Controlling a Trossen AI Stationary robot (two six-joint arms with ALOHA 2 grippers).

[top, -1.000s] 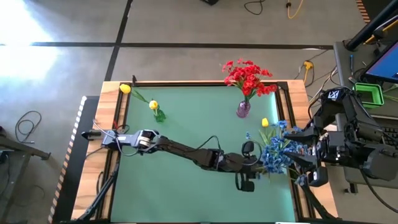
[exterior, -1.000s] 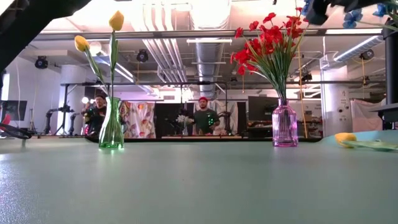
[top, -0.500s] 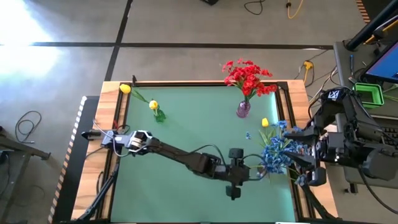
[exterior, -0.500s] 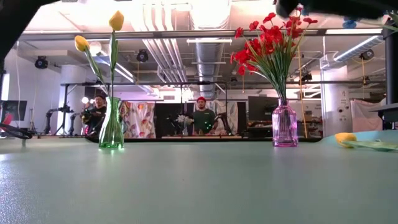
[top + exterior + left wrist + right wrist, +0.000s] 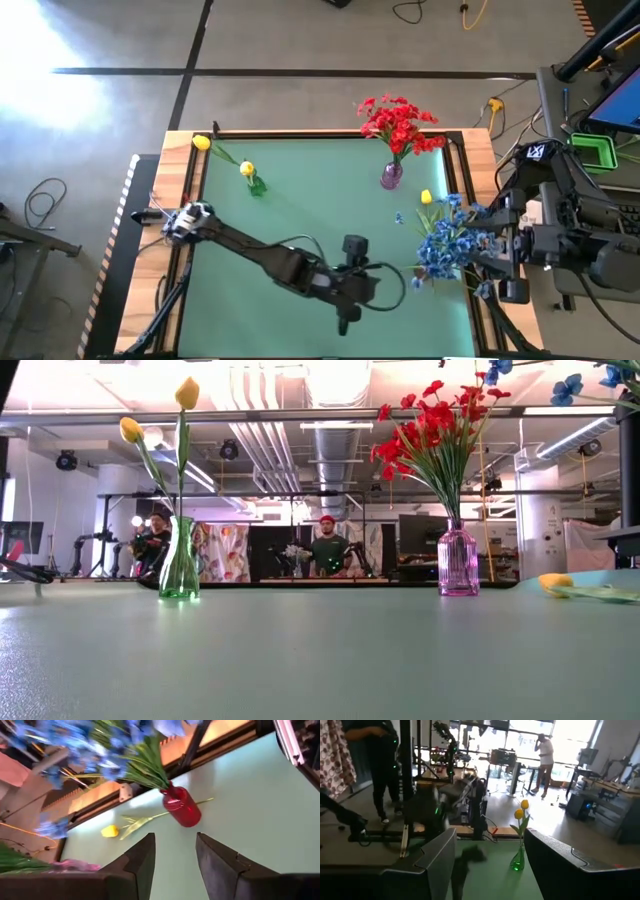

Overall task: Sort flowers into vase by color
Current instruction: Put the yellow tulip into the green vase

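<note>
Nearest the front edge of the green-topped table (image 5: 250, 230), the left gripper (image 5: 345, 318) hangs above bare mat at the end of its long dark arm; its two fingers (image 5: 140, 865) stand apart with nothing between them, so it is released and empty. Just beyond, toward the right edge, a thick bunch of small blue blossoms (image 5: 447, 243) on green stems fills a dark red glass vase (image 5: 181, 807), close beside the right gripper (image 5: 500, 262), whose jaws also stand apart, holding nothing.

Behind the red vase, one yellow tulip-like flower (image 5: 426, 197) lies flat on the mat, its stem (image 5: 145, 818) stretched out, not in any vase.

Farther back, red clustered blooms (image 5: 398, 121) stand upright in a pale purple glass vase (image 5: 457, 562). Across the table, a slim green glass vase (image 5: 179, 566) holds two yellow tulips (image 5: 186, 393).

By my reckoning the sorting is nearly finished: reds, blues and two yellows are housed, and the lying yellow tulip probably belongs in the green vase, well apart from it.
</note>
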